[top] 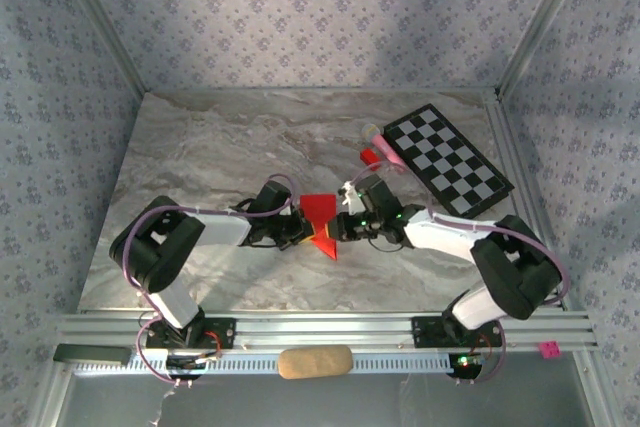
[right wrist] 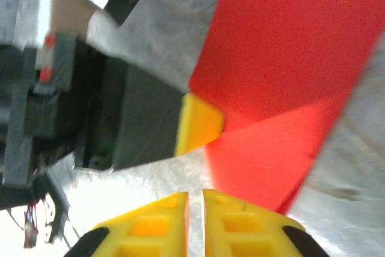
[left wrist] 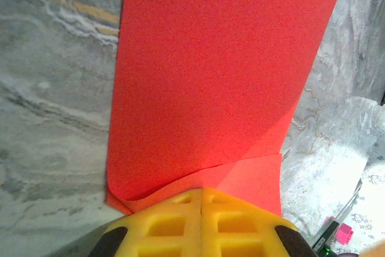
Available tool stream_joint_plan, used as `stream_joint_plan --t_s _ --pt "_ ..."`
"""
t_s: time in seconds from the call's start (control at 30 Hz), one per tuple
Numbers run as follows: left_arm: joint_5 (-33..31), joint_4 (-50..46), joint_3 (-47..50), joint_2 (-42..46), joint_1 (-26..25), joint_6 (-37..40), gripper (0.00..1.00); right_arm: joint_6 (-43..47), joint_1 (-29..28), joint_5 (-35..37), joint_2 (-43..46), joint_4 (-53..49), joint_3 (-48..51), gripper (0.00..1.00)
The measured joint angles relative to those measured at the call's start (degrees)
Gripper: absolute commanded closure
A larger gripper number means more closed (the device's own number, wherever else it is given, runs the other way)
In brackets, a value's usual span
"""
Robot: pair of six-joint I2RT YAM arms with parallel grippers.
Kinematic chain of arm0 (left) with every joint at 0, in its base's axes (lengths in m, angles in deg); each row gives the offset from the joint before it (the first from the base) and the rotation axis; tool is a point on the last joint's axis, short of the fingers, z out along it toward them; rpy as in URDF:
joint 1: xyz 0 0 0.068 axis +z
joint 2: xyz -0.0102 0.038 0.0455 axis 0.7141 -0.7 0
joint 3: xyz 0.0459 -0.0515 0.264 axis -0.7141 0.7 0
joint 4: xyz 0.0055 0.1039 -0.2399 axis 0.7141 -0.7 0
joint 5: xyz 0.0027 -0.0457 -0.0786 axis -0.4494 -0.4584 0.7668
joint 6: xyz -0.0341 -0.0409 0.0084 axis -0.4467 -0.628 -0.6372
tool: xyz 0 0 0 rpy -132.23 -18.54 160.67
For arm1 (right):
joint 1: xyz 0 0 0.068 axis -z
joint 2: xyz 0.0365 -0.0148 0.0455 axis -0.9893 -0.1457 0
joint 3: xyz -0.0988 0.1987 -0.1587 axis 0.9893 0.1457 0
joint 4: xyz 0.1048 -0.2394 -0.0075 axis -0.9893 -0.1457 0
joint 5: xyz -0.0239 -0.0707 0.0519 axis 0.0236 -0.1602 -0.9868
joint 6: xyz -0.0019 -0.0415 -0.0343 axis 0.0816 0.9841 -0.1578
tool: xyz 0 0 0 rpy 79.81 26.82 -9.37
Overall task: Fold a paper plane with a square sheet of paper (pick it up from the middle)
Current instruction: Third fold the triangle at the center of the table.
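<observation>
The square sheet of paper (top: 320, 215) is bright red and creased, with a pointed lower tip, and lies mid-table between both arms. In the left wrist view the sheet of paper (left wrist: 210, 76) has a folded flap running into my left gripper (left wrist: 201, 192), whose yellow jaws are shut on its near edge. From above, the left gripper (top: 300, 230) sits at the paper's left side and my right gripper (top: 341, 226) at its right. The right gripper (right wrist: 195, 195) is shut to a thin slit with nothing in it, just short of the paper (right wrist: 283, 58).
A black-and-white checkerboard (top: 447, 158) lies at the back right, with a small red block (top: 372, 156) and a pink piece (top: 385, 142) by its near corner. A tan oval object (top: 314, 361) rests on the front rail.
</observation>
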Motion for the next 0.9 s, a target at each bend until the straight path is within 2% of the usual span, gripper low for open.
stream_joint_plan --t_s 0.17,0.43,0.9 --pt "0.17 0.02 -0.2 -0.17 0.0 0.26 1.0 -0.7 -3.3 -1.16 -4.17 -0.87 -2.45 0.97" --pt "0.15 0.0 -0.2 -0.17 0.0 0.33 1.0 -0.83 -5.09 -1.03 -10.34 -3.76 -6.62 0.97" --pt "0.15 -0.09 -0.24 -0.17 0.0 0.55 1.0 -0.63 -5.35 0.61 -13.16 -6.51 -7.56 0.96"
